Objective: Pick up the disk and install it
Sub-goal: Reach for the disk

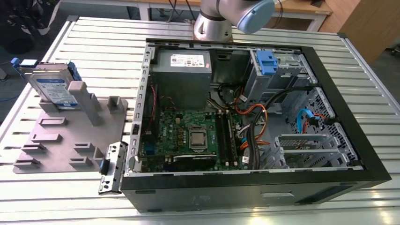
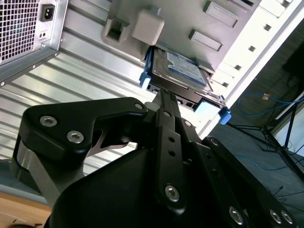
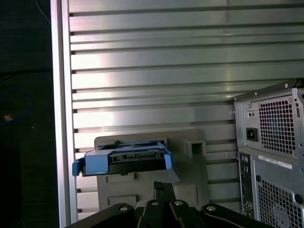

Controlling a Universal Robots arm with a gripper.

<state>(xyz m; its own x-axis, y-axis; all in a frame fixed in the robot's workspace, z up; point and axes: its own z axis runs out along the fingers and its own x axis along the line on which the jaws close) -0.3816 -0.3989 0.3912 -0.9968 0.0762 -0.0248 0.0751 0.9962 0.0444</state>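
Disk (image 1: 53, 89) stands propped on edge in grey fixture (image 1: 62, 136) at the exterior view's left, well apart from PC case (image 1: 250, 192); gripper (image 2: 161, 95) is clear of it, jaws pinched together and empty, so descending like that likely rams the edge and tips it.

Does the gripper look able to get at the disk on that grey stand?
Probably yes. In both wrist views the disk stands exposed on its grey stand, nothing lies between it and the gripper, and the computer case sits off to one side.
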